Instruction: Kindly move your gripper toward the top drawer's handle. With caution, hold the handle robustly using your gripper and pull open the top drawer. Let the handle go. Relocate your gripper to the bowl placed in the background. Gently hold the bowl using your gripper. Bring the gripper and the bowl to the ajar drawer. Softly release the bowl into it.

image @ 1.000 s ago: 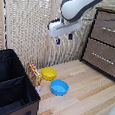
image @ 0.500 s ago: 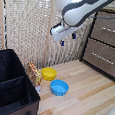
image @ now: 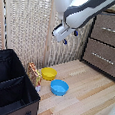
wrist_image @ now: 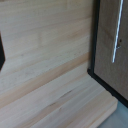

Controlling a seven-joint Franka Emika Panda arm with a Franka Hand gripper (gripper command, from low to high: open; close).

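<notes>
The end effector (image: pixel 69 37) hangs high, apart from the top drawer (image: pixel 109 28) — its fingers are open. The handle (image: pixel 113 30) looks stiff, smooth metal — grasp its middle.

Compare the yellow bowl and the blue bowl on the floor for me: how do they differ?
The yellow bowl looks slightly smaller than the blue bowl. The yellow bowl sits farther back, near the woven screen, while the blue bowl lies nearer the camera and a bit toward the exterior view's right. The yellow bowl is closer to the small patterned box than the blue bowl is. Both are round, shallow, upright and apparently empty, resting on the wooden floor.
</notes>
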